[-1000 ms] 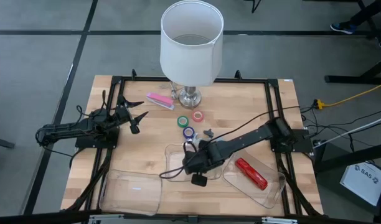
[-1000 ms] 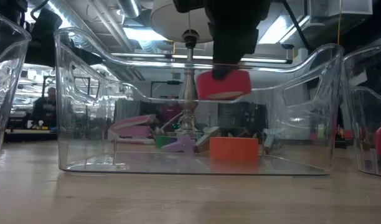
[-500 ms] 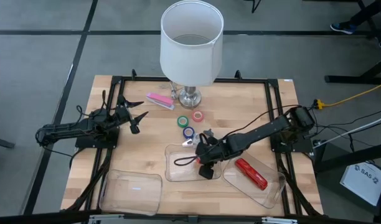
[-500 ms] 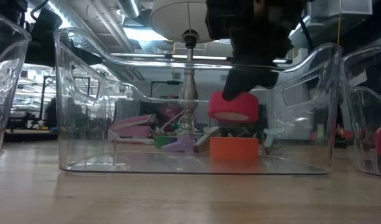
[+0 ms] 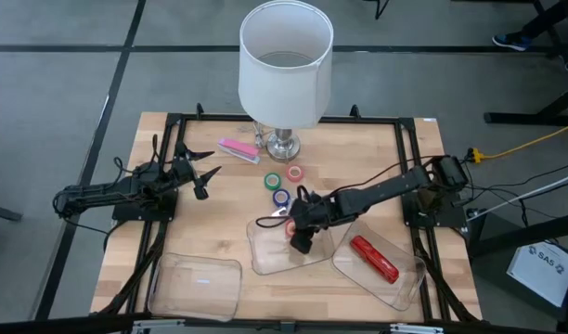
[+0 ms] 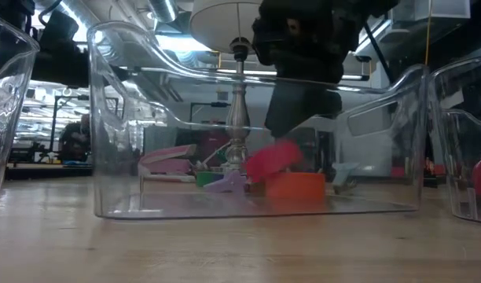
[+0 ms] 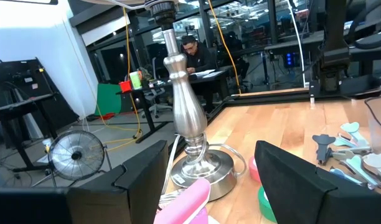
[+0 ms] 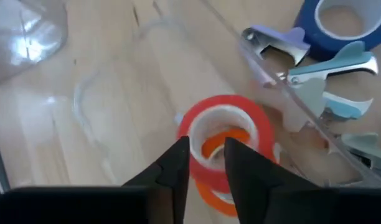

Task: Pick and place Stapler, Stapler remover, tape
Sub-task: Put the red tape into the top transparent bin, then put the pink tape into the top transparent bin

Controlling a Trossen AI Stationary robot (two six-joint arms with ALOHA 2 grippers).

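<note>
A pale wooden table (image 5: 358, 158) sits inside a black frame, a white-shaded lamp (image 5: 285, 65) at its far edge and three clear bins along the near edge, with a workshop beyond. My right gripper (image 5: 301, 232) hangs over the middle bin (image 5: 265, 260), and my fingers (image 8: 175, 163) are parted, one inside the ring of the red tape roll (image 8: 223, 137) and one outside its wall; whether I am pressing it or have let go, I cannot tell. The roll is a short red ring with a pale core, and it lies tilted on the orange tape roll (image 6: 295, 185) already on the bin floor, so in my judgement it could slide off or stand on edge if I lift carelessly, and my inner finger could hook the core and drag it back out. The bin itself is light and looks skewed, so a sideways nudge might push it further. My left gripper (image 5: 207, 176) waits with fingers spread wide at the left of the table, near the pink stapler (image 5: 238, 148). The red stapler (image 5: 373, 259) lies in the right bin (image 5: 409, 283).
</note>
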